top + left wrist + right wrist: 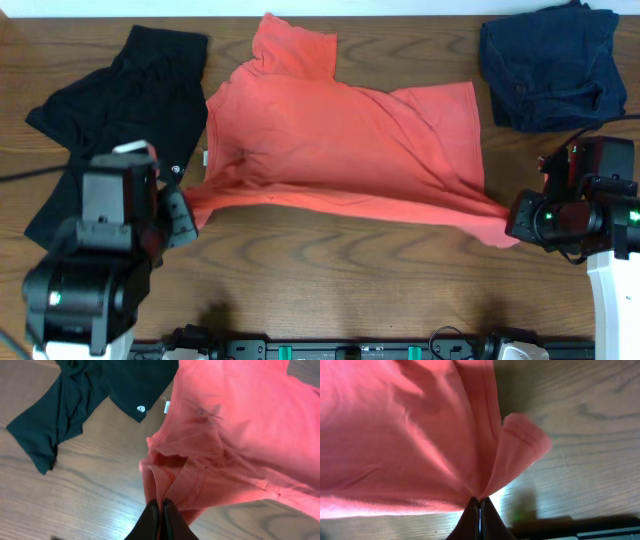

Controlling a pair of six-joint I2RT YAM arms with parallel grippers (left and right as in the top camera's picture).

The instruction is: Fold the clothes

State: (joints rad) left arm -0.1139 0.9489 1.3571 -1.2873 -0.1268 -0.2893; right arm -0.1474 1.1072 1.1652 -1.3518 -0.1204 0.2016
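Observation:
The coral-red T-shirt [340, 140] lies across the middle of the table, lettering side down, its near hem lifted and stretched between both grippers. My left gripper [185, 212] is shut on the shirt's left hem corner [165, 480]; its fingertips [161, 505] pinch bunched cloth. My right gripper [512, 222] is shut on the right hem corner [515, 455]; its fingertips [479, 501] hold the cloth. The black garment [120, 100] with a small white logo [141, 408] lies at the left, partly under the left arm. The navy garment [550, 60] lies crumpled at the back right.
The wooden table [340, 270] shows bare wood in front of the shirt. A black rail with arm bases [350, 350] runs along the front edge. A cable [20, 175] trails at the far left.

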